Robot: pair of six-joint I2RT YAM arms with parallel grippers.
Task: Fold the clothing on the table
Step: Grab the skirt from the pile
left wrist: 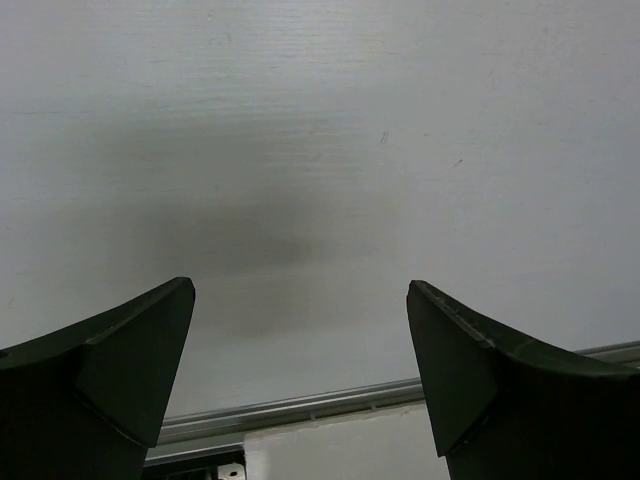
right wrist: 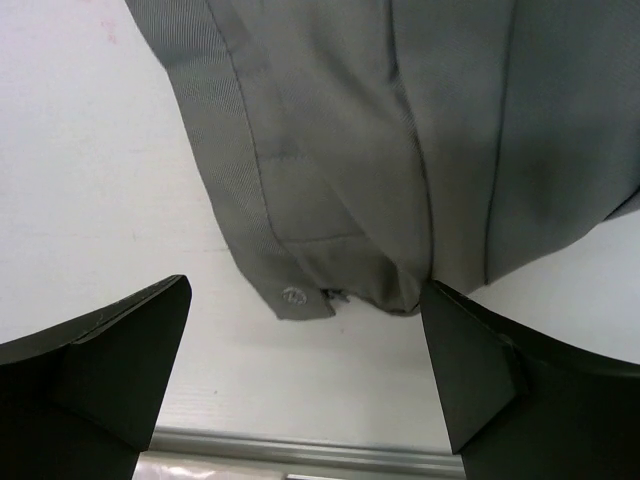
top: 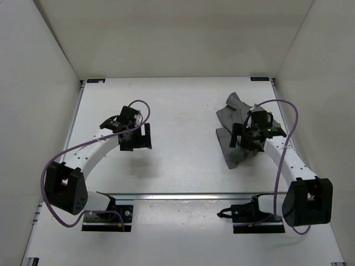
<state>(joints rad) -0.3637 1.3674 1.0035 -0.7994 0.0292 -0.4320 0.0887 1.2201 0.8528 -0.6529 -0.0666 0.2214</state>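
Plain white back wall (top: 177,33) upright along far side. Plain white left wall (top: 33,88) and plain white right wall (top: 324,72) flank it. Small dark bracket (top: 95,81) at far-left corner; second small dark bracket (top: 259,79) at far-right corner.

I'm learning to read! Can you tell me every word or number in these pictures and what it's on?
None can be read.
Left blue label on the left arm's base: too small.
Right blue label: too small.
Button on the clothing: blurred, nothing legible.

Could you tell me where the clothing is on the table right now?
In the top view the clothing lies bunched on the table, right side, under the right gripper.
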